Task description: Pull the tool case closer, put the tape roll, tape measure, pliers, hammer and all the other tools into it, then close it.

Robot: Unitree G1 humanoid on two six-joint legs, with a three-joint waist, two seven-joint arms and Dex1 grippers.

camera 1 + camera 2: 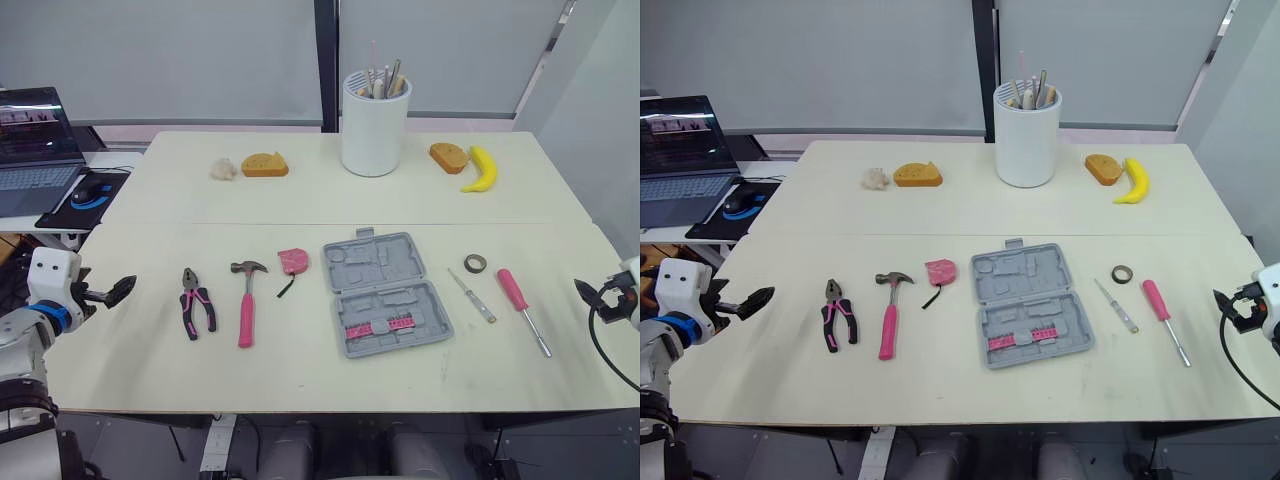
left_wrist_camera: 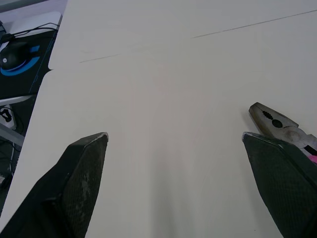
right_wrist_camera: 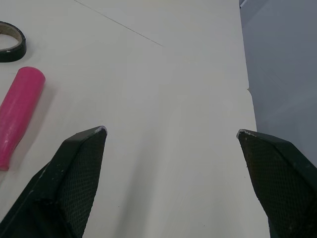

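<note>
tool case (image 1: 386, 293) lies open and flat on the table (image 1: 300, 375), about midway along its front edge and a little back from it, both grey halves facing up, with a pink strip in the nearer half. toward the left edge, the tape measure (image 1: 293, 262) sits just beside the case's far left corner, then come the pink-handled hammer (image 1: 246, 300) and the pliers (image 1: 196, 302), side by side but apart, their handles pointing at the front edge. toward the right edge lie the tape roll (image 1: 475, 263), a slim screwdriver (image 1: 472, 296) and a pink-handled screwdriver (image 1: 522, 309), all apart from the case. along the back edge stand a white holder of utensils (image 1: 375, 125), a banana (image 1: 482, 170) beside a slice of bread, and another slice of bread next to a small pale wad (image 1: 223, 169). a laptop (image 1: 35, 140) and mouse (image 1: 92, 190) sit on a side desk past the left edge. the left gripper (image 1: 118, 291) hovers at the left edge near the front corner, fingers spread wide and empty, the pliers' head close by one fingertip. the right gripper (image 3: 171, 131) hangs at the right edge near the front corner, fingers likewise spread with nothing between them, well apart from the pink screwdriver handle.
</note>
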